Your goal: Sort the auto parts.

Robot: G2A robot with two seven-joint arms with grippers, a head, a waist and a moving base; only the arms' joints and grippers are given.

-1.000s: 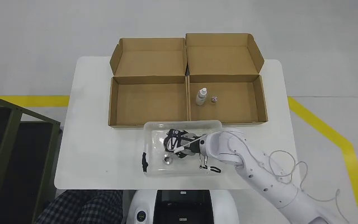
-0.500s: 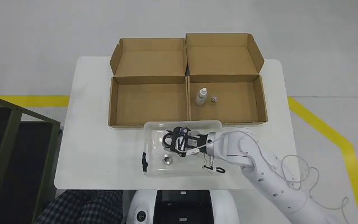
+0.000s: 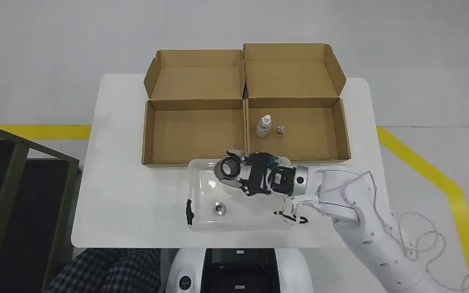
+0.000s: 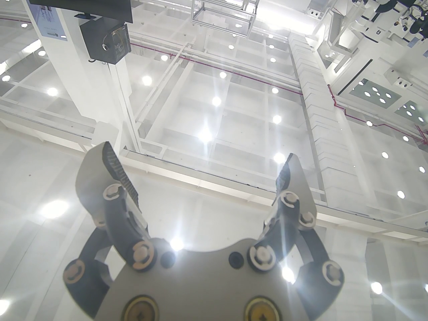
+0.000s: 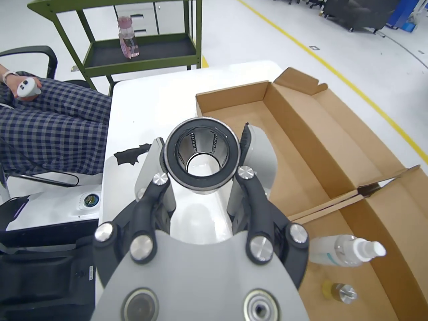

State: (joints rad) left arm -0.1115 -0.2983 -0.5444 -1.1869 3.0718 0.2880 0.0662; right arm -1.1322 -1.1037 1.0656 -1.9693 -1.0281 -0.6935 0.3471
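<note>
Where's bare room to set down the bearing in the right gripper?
Left box: whole floor bare for the bearing. Right box: bare from the middle to its outer wall; spray bottle and small metal part crowd the shared-wall side.

Two boxes (image 3: pixel 194 135) (image 3: pixel 315 135), one tray (image 3: pixel 205 192), one bottle (image 3: pixel 264 126), one bearing (image 5: pixel 234 159).

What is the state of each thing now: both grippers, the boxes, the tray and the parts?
right gripper, shut on the metal ring.
metal ring, held near the tray's far edge.
left gripper, open, holding nothing.
left box, lid open.
right box, lid open, holds the bottle and a small part.
bottle, standing upright.
tray, holds one small metal piece.
</note>
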